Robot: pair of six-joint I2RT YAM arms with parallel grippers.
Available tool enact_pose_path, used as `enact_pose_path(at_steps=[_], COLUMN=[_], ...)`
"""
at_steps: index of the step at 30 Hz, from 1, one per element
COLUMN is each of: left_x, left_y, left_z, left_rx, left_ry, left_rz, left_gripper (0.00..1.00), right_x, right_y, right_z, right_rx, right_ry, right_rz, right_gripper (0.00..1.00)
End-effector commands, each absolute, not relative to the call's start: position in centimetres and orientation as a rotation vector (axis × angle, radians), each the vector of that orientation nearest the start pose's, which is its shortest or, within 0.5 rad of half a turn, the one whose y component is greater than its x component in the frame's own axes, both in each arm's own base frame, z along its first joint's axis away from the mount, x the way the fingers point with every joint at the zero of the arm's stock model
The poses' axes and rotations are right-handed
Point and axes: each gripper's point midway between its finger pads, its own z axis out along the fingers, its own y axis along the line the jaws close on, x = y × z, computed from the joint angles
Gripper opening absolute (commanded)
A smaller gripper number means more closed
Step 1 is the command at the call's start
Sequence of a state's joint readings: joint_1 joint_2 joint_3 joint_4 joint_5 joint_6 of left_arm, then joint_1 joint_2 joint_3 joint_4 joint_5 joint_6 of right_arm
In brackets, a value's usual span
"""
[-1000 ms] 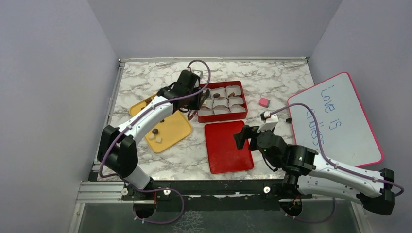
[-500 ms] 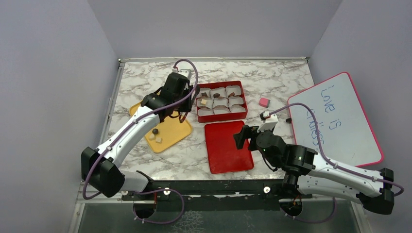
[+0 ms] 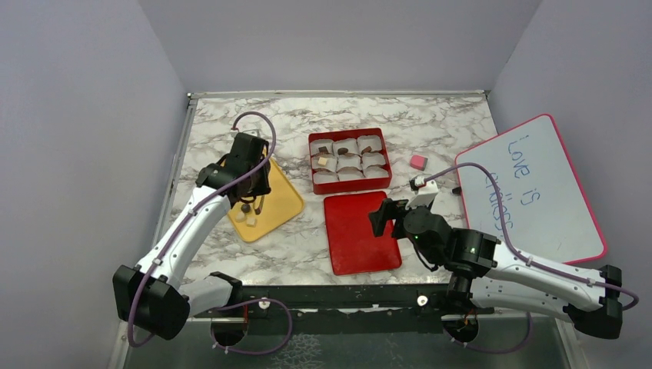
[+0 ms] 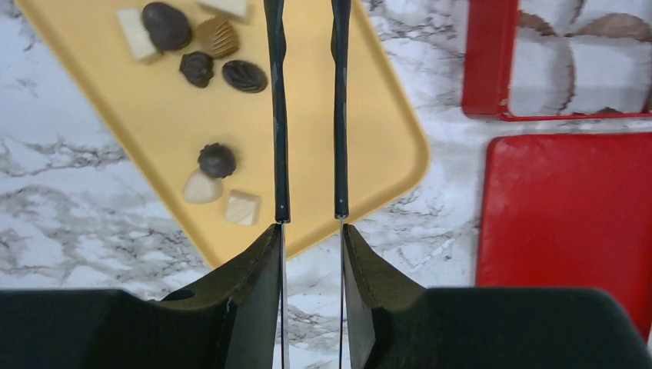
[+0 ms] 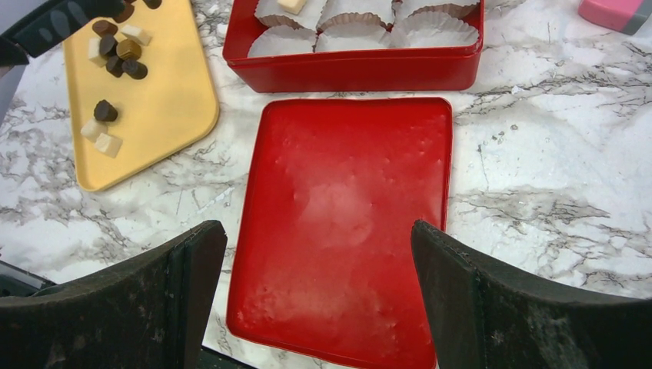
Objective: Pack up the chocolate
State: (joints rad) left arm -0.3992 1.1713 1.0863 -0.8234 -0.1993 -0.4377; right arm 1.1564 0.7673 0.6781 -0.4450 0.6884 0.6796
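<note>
While chocolate (image 4: 217,160) lies on the yellow tray (image 4: 369,138), the whiteboard (image 3: 538,192) reads "Love is".

The top view looks down from behind the arms over the whole desk (image 3: 296,246). The left wrist view peers past the left pincer (image 4: 307,46), close above the yellow tray (image 4: 138,108); the right wrist view, past the right pincer (image 5: 315,231), faces the red lid (image 5: 346,169). All share tray and lid
</note>
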Motion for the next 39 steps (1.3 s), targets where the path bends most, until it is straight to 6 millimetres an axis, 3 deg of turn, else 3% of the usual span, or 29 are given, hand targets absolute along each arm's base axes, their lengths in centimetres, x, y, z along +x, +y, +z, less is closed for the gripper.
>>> enact_pose_path(at_steps=[1, 13, 39], left_x=[26.3, 25.8, 26.6], left_y=[-7.3, -6.0, -6.5], left_z=[16.4, 13.1, 9.7], left_rx=[-0.227, -0.281, -0.286], left_ry=[2.486, 2.56, 2.629], left_rz=[-0.062, -0.032, -0.077], left_gripper=[0.33, 0.36, 0.37], right_x=[19.0, 19.0, 18.9], right_y=[20.3, 20.3, 19.8], right_z=[20.3, 20.2, 20.4], right_rx=[-0.054, -0.053, -0.041], right_ry=[1.976, 1.975, 1.965], right_rz=[0.489, 0.489, 0.494], right_gripper=[0.95, 0.95, 0.96])
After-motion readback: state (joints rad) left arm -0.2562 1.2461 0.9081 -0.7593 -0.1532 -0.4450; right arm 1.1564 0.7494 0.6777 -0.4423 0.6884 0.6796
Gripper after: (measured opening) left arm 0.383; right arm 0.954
